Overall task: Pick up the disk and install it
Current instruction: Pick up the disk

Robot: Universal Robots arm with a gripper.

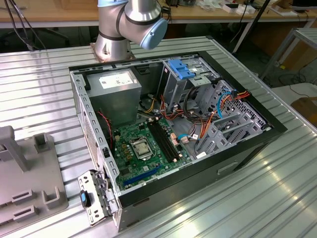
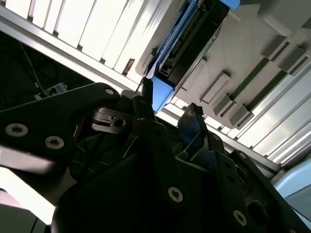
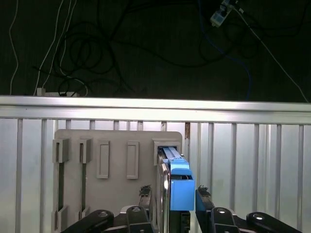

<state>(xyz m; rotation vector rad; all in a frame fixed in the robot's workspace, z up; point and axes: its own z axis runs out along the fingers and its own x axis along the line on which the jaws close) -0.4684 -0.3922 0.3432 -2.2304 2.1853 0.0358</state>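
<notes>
In the first wrist view the disk [image 3: 178,187], a grey drive in a bright blue carrier, stands on edge in a slot of a grey holder plate [image 3: 116,165]. My gripper [image 3: 174,194] straddles it, one dark fingertip [image 3: 145,192] on each side with small gaps, so it looks open. The second wrist view shows the disk's blue corner [image 2: 162,95] between the same black fingers [image 2: 146,109]. In the exterior view the arm's base [image 1: 130,25] stands behind the open computer case [image 1: 168,124].
A light-blue ribbed bracket [image 1: 179,69] tops the drive cage inside the case, beside orange and red cables [image 1: 218,106]. A small blue clip [image 1: 85,199] sits on the case's front corner. A grey holder plate [image 1: 27,191] lies at the exterior view's left. The slatted metal table's edge [image 3: 155,109] runs just beyond the holder.
</notes>
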